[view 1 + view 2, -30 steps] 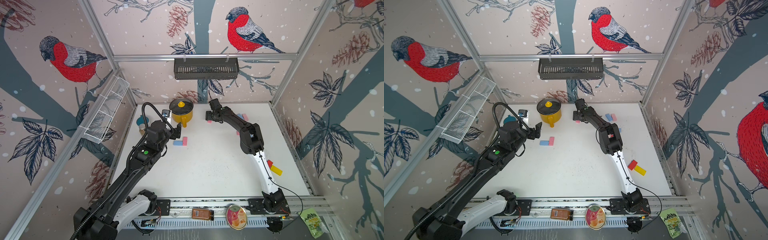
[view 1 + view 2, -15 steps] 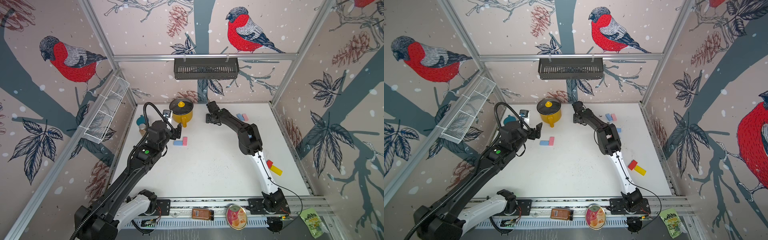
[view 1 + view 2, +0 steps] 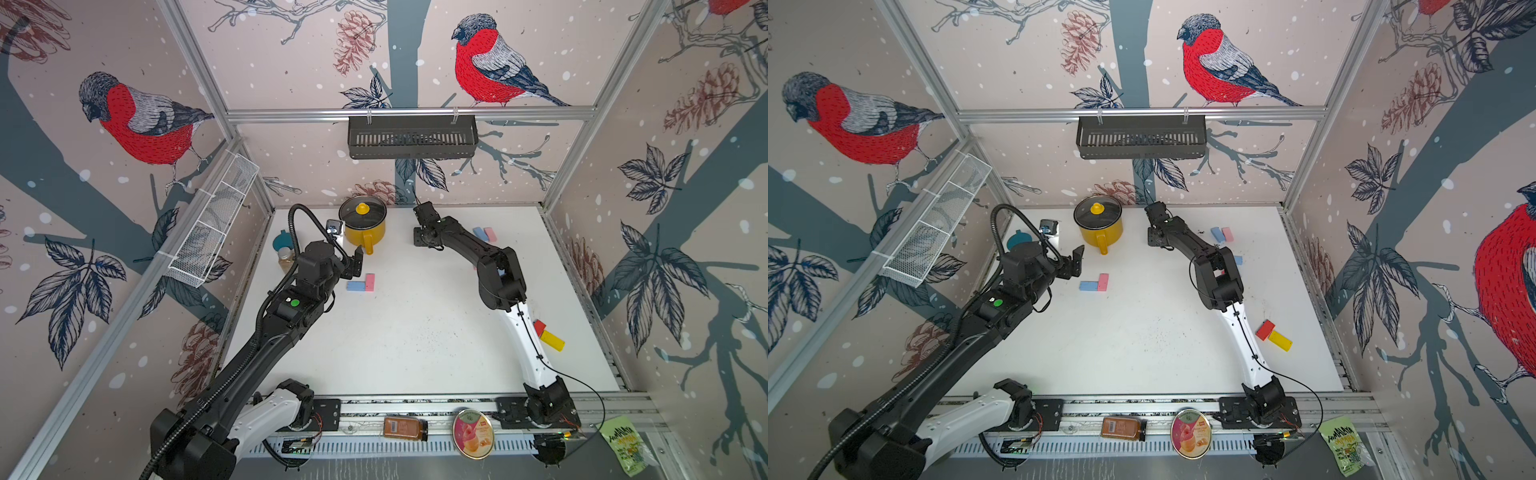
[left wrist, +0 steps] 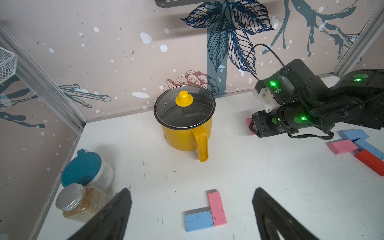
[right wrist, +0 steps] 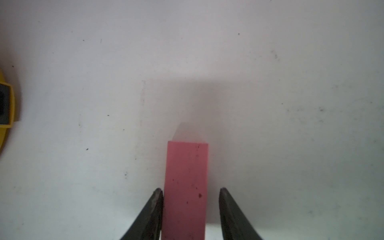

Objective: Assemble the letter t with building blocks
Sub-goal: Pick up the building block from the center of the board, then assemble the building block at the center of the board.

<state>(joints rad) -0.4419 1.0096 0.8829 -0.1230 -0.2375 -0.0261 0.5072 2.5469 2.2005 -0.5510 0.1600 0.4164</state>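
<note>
1. While the right gripper (image 5: 191, 189) straddles the pink block (image 5: 186, 187), which lies flat on the table (image 3: 415, 324) near the yellow pot (image 3: 363, 228) on the side toward the right arm, we judge the step in hand to be pinching that block for the letter.
2. Its jaws are partly spread and not yet clamped. One finger (image 5: 154, 207) touches a long side of the block, and the other stands off with a gap.
3. We centre the gripper before squeezing; otherwise the touching finger may push the block askew.
4. We grip across the narrow width, with the fingers square to the long sides, so the block hangs straight.
5. The left gripper (image 4: 191, 191), spread wide and holding nothing, hovers above the blue-and-pink pair (image 3: 362, 283). The pair lies just off the tip of the pot's handle, its two blocks touching at a right angle.
6. We take that pair to be the start of the letter.
7. For the carry, we lift straight up and pass clear of the pot's handle. We set the block down against the pair without nudging it.
</note>
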